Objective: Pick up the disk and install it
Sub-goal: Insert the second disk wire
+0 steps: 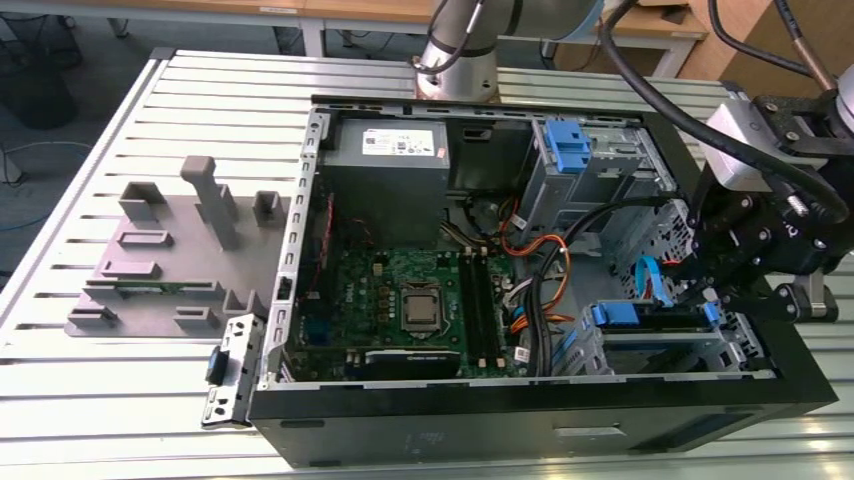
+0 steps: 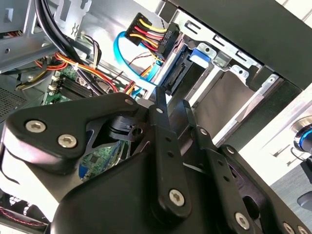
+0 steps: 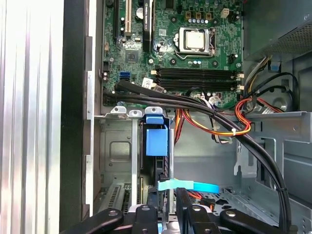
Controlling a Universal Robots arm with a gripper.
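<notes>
The disk (image 1: 650,318) stands on edge inside the lower drive cage (image 1: 667,350) at the front corner of the open computer case, at the exterior view's right. Its blue carrier tab (image 3: 156,136) sticks out of the cage top, and its dark end (image 2: 175,73) carries a plugged multicolour power connector (image 2: 148,31) and a light blue data cable (image 3: 187,186). My gripper (image 1: 707,298) hovers just over that end of the disk. In both wrist views the black fingers (image 2: 158,109) (image 3: 146,214) stand close together with nothing between them, tips just short of the disk.
The green motherboard (image 1: 400,300) covers part of the case floor. A grey power-supply box (image 1: 387,145) sits at the back and a bare blue bracket (image 1: 567,150) in the upper cage. Black and orange cables (image 3: 209,114) cross beside the cage. A grey fixture (image 1: 174,250) stands at the exterior view's left.
</notes>
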